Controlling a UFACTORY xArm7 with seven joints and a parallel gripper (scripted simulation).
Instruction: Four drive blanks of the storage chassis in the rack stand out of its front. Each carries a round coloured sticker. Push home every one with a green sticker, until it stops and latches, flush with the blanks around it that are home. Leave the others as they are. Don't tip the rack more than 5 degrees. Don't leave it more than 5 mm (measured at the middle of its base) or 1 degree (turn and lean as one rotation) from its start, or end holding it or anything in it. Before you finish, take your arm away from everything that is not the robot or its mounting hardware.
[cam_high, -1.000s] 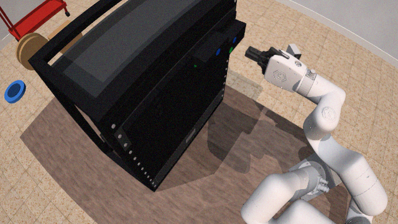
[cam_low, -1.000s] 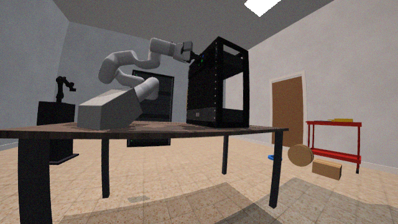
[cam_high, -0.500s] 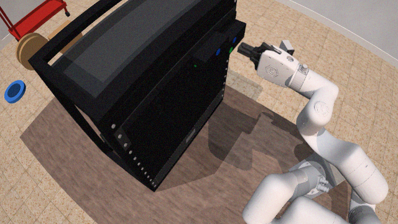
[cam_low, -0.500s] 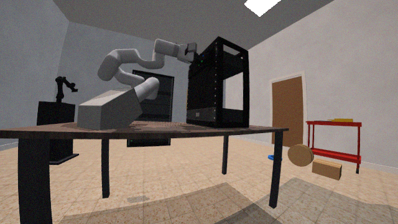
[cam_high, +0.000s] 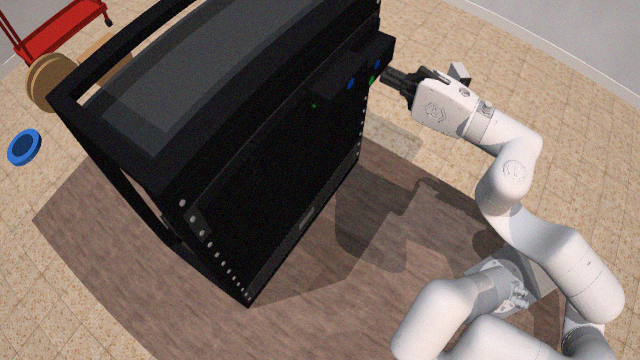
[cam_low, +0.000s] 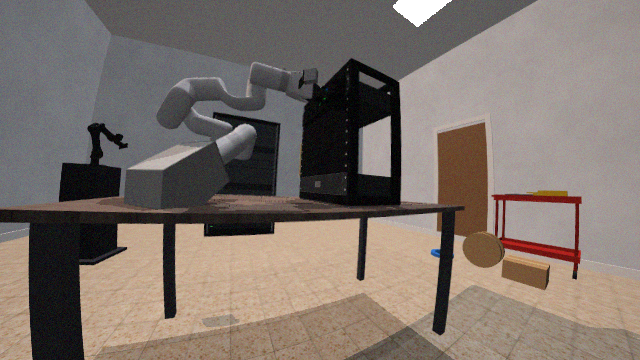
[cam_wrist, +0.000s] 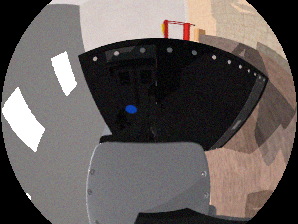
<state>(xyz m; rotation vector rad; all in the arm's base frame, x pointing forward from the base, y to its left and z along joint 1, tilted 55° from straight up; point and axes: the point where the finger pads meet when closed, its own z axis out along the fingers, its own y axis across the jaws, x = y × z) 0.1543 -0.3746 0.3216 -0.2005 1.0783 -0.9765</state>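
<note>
The black rack stands on the wooden table, and it also shows in the exterior view. The storage chassis sits near the top of its front. On it I see two blue stickers and two green stickers. My gripper is shut and empty. Its fingertips are right at the blank with the upper green sticker; I cannot tell whether they touch it. In the wrist view one blue sticker shows just left of the dark fingers, and no green sticker is visible there.
On the floor behind the rack are a red cart, a wooden disc, a cardboard box and a blue ring. The arm's grey base block sits on the table left of the rack.
</note>
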